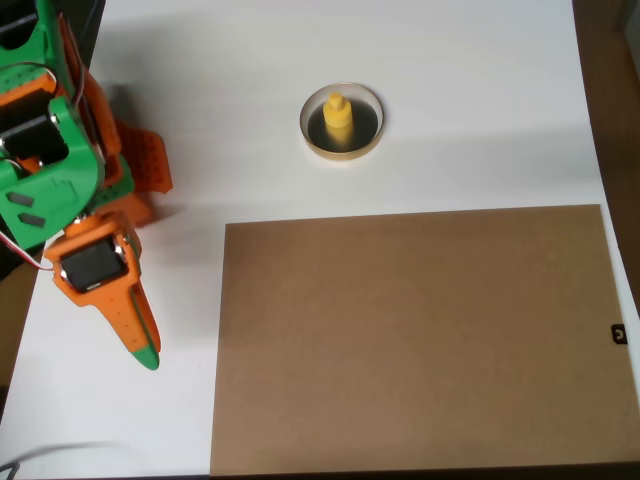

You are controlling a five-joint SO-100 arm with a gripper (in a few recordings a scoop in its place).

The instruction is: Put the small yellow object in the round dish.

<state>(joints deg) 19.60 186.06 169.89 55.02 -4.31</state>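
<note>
Overhead view: the small bright yellow plastic piece (pixel 338 117) is seen standing upright inside the shallow round dish (pixel 372 107) with black interior and cream rim on the white bench (pixel 470 110), well apart from the orange-and-green end effector (pixel 140 345), whose fingers are closed together, empty, beside a brown board (pixel 420 340).

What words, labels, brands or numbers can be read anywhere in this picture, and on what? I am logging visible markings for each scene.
No text can be read.
A small black tag at the right edge of the brown board bears a pale mark, too small to read.
The gripper, the small yellow object and the round dish carry no lettering.
</note>
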